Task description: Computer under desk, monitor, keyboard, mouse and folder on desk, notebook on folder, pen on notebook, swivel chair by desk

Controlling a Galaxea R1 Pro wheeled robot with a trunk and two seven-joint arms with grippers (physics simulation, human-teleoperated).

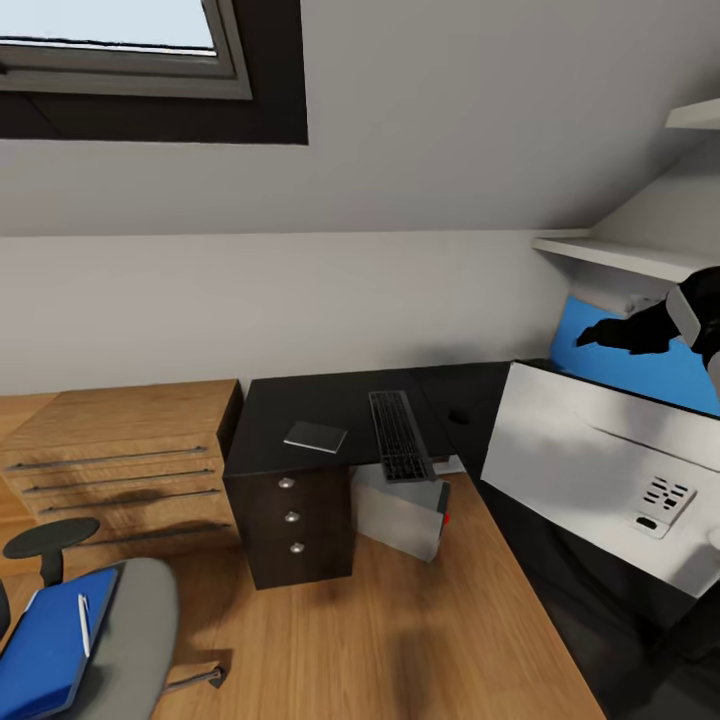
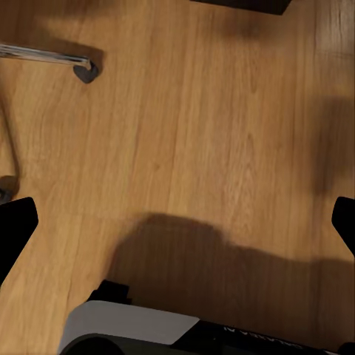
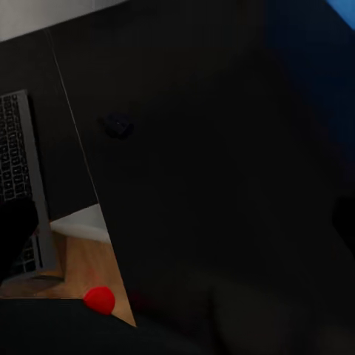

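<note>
The black desk (image 1: 330, 398) carries the dark grey keyboard (image 1: 400, 436) (image 3: 16, 170), the thin grey notebook (image 1: 316, 437) to its left and the small black mouse (image 1: 458, 417) (image 3: 117, 126) to its right. Under the desk stands the light grey computer (image 1: 398, 510) with its red spot (image 3: 100, 299). On the desk's right wing leans a big pale panel with a vent grille (image 1: 600, 480), apparently the monitor's back. The grey swivel chair (image 1: 135, 630) at bottom left holds the blue folder (image 1: 45, 650) and white pen (image 1: 84, 625). My right gripper (image 1: 592, 338) (image 3: 177, 222) hovers open above the panel. Over bare floor, my left gripper (image 2: 177, 222) is open.
A light wooden drawer unit (image 1: 120, 450) stands left of the desk. A large blue flat panel (image 1: 650, 368) leans behind the desk's right wing under white shelves (image 1: 620, 255). The chair's chrome leg and caster (image 2: 83, 69) lie on the wooden floor (image 1: 400, 630).
</note>
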